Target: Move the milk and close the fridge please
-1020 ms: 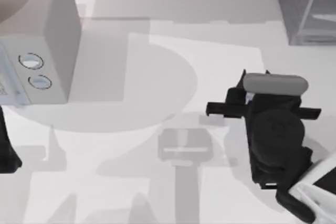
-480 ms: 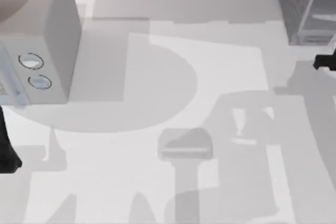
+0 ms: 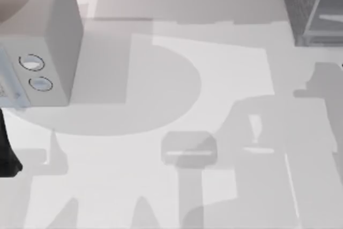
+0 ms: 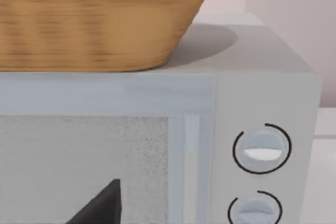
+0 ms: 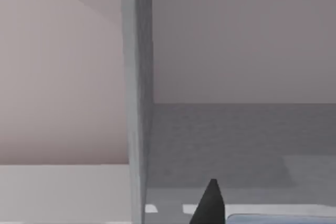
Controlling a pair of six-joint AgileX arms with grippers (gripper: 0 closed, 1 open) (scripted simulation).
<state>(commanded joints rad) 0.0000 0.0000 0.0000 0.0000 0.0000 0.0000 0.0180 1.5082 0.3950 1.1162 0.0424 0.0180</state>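
The left arm (image 3: 6, 159) sits parked at the table's (image 3: 161, 197) left edge. A dark wedge of the left gripper (image 4: 100, 209) shows in its wrist view, but I cannot tell whether it is wide or narrow. Straight ahead of that gripper, close up, is the front of a light grey box (image 4: 157, 145) with two round dials (image 4: 261, 148) set one above the other. A woven basket (image 4: 94, 19) rests on top of the box, above the gripper.

The fridge (image 3: 308, 4) stands at the table's far right corner, dark grey and speckled. The right gripper (image 5: 210, 204) shows as one dark tip in its own wrist view, and I cannot tell how wide it is either. Just ahead of it the fridge's lighter left side wall stands edge-on, with a dark grey surface beyond. A pale blue sliver (image 5: 278, 219) lies just beside the tip. It may be the milk, though too little shows to be sure.
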